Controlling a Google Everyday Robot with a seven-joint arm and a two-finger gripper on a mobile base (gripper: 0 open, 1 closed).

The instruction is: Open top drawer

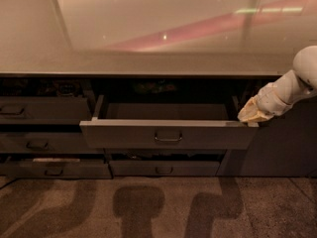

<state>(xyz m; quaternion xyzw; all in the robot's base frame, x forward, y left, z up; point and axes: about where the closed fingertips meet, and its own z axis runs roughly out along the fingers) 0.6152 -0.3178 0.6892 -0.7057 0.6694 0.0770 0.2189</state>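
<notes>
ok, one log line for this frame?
top drawer: open, pulled out | tool: at drawer front's right end | handle: free

the jaws, pale and matt, sit at the right top corner of the top drawer point(203, 135), its front smooth matt grey, metal-like. above the jaws the table point(148, 63) top is glossy; below them the floor point(277, 207) is rough, speckled.

gripper point(253, 116) by top drawer point(198, 136), arm point(292, 86) cropped (right)
</notes>
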